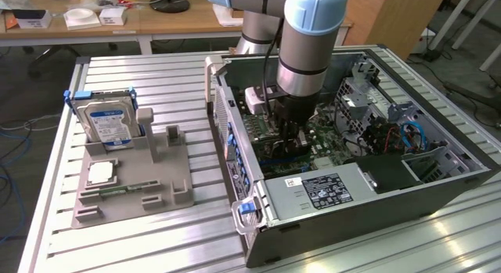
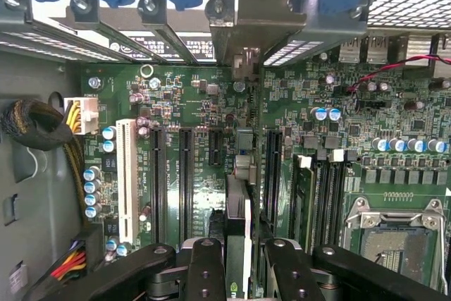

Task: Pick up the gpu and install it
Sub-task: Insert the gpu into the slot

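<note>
From the wrist view my gripper has its jaws closed on the gpu, held edge-on directly below them. Its long axis runs away from me, parallel to the black slots on the motherboard, toward the bracket openings in the case wall.

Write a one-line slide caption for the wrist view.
Gripper holding the gpu edge-on above the motherboard, lined up among the black expansion slots inside the open computer case.
</note>
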`<state>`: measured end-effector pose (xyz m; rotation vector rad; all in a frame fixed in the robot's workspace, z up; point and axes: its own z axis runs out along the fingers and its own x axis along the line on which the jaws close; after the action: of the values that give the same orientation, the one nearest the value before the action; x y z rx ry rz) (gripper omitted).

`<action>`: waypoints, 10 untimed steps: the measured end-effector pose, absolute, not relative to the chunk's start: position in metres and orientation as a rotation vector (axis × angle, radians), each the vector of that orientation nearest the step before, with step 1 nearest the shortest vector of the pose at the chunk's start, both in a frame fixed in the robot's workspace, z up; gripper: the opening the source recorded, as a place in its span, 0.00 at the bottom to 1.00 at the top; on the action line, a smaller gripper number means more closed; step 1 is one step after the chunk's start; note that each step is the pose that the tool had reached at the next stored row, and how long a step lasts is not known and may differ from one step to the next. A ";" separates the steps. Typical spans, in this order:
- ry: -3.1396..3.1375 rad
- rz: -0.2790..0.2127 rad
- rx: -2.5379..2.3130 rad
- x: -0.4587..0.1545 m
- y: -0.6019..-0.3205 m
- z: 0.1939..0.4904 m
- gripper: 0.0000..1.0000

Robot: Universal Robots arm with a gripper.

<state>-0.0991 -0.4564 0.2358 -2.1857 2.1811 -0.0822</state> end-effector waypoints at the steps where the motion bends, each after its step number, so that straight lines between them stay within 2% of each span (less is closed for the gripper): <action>1: 2.181 -0.082 -2.185 -0.099 -0.456 0.236 0.27; 10: 2.181 -0.082 -2.186 -0.099 -0.456 0.236 0.27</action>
<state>-0.0991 -0.4559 0.2357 -2.1859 2.1811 -0.0821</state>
